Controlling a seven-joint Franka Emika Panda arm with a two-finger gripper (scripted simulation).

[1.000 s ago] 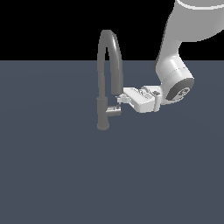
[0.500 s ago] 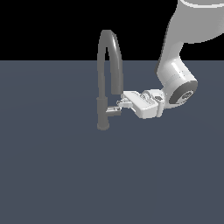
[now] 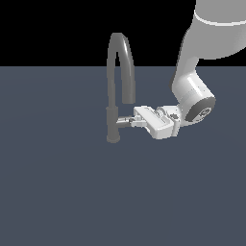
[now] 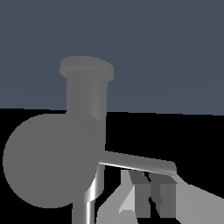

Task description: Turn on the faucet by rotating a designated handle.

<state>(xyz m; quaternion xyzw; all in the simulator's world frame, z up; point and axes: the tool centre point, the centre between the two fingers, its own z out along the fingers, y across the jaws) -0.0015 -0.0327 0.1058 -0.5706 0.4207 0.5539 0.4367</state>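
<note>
The dark grey faucet point(image 3: 113, 91) stands upright with its arched spout at the top; in the wrist view its body point(image 4: 86, 94) fills the middle. The silver handle point(image 3: 123, 122) juts from the lower body towards the exterior view's right. In the wrist view its round end point(image 4: 50, 159) is close up, and its thin lever pin point(image 4: 138, 162) runs across just in front of my fingers point(image 4: 164, 197). My gripper point(image 3: 133, 123) point(image 4: 148, 183) lies level with the handle. Its jaws are together, with the tips against the lever pin and nothing between them.
A flat dark blue-grey floor point(image 3: 72, 192) spreads all around the faucet. My white arm point(image 3: 192, 91) comes down from the exterior view's upper right.
My gripper has moved down, closer to the faucet's lower body. The handle's lever end has stayed at about the same height.
</note>
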